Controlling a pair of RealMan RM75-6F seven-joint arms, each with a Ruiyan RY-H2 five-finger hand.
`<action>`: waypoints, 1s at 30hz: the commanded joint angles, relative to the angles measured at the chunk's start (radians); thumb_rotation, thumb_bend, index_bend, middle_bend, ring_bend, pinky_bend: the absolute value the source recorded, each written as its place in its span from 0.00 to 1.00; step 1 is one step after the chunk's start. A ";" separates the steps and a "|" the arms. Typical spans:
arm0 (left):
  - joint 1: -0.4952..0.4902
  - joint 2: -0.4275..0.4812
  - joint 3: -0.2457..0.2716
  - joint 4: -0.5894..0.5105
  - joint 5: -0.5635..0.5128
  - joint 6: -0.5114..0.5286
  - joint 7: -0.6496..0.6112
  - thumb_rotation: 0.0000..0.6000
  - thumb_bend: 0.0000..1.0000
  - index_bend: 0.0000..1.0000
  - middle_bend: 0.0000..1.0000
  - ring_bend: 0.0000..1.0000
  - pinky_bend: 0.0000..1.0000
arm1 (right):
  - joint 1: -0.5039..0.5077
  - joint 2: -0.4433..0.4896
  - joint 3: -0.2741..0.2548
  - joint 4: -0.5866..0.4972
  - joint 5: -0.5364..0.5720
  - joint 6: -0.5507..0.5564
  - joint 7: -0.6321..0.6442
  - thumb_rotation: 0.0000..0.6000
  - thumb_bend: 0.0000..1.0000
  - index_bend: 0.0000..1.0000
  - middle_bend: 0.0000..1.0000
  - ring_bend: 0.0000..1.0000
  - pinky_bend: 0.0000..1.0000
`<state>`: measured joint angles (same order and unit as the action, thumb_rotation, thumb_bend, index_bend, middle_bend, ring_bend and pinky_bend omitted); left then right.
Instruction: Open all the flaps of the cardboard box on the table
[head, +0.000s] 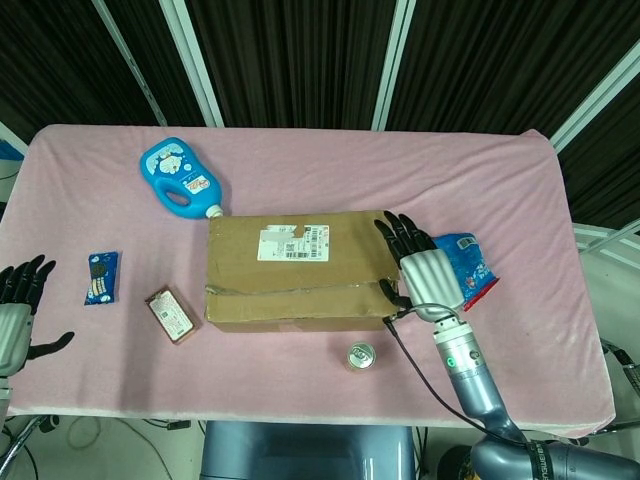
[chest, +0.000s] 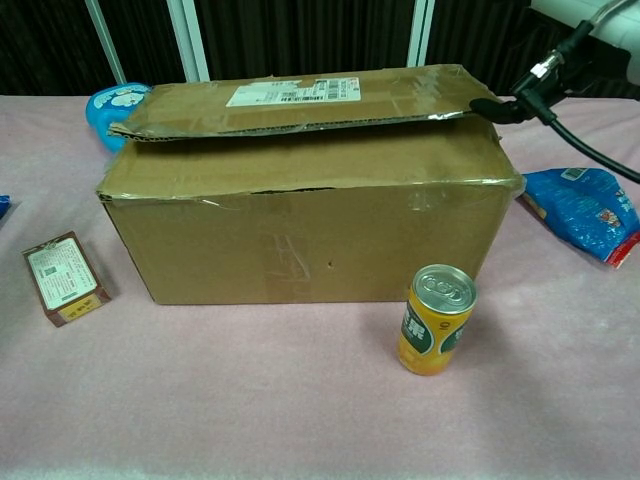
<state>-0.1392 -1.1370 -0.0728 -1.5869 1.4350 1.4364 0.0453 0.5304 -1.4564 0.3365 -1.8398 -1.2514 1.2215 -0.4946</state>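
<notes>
Item one, your cardboard box (head: 300, 270): it sits near the middle of the pink tablecloth (head: 300, 170), long side toward you. Its top flaps lie down, the rear one slightly lifted above the front one along the seam in the chest view. A white shipping label (head: 293, 242) with barcodes is stuck on the top; its print is too small to read.

Your right hand (head: 425, 270) hovers at the box's right end, fingers spread and extended, fingertips over the top right corner, holding nothing. In the chest view a dark fingertip and a black cable show by that corner; whether it touches the cardboard cannot be told.

Your left hand (head: 15, 310) is at the table's left edge, well apart from the box, fingers spread, empty.

Around the box:
- Yellow drink can (chest: 436, 319), upright, green label, just in front of the box's right half; wording unreadable.
- Small brown packet (head: 170, 313), flat, near the box's front left corner, pale label, text illegible.
- Blue snack wrapper (head: 100, 277), further left.
- Blue detergent bottle (head: 178, 178), lying down behind the box's left corner, cartoon face on it.
- Blue and red snack bag (head: 470, 265), right of the box, partly under your right hand.
</notes>
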 joint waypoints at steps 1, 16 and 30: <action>-0.001 0.001 -0.001 0.000 -0.003 -0.002 -0.001 1.00 0.08 0.00 0.00 0.00 0.00 | 0.013 -0.013 0.006 0.013 0.020 -0.003 -0.005 1.00 0.40 0.00 0.00 0.00 0.22; -0.002 0.006 -0.003 -0.007 -0.012 -0.011 -0.014 1.00 0.08 0.00 0.00 0.00 0.00 | -0.005 0.007 -0.029 -0.048 0.022 0.052 -0.013 1.00 0.40 0.00 0.00 0.00 0.22; -0.003 0.010 -0.006 -0.010 -0.017 -0.014 -0.028 1.00 0.08 0.00 0.00 0.00 0.00 | 0.006 -0.036 -0.066 -0.029 0.031 0.052 -0.015 1.00 0.40 0.00 0.00 0.00 0.22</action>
<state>-0.1416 -1.1269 -0.0784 -1.5970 1.4187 1.4228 0.0178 0.5314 -1.4868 0.2688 -1.8753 -1.2236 1.2765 -0.5094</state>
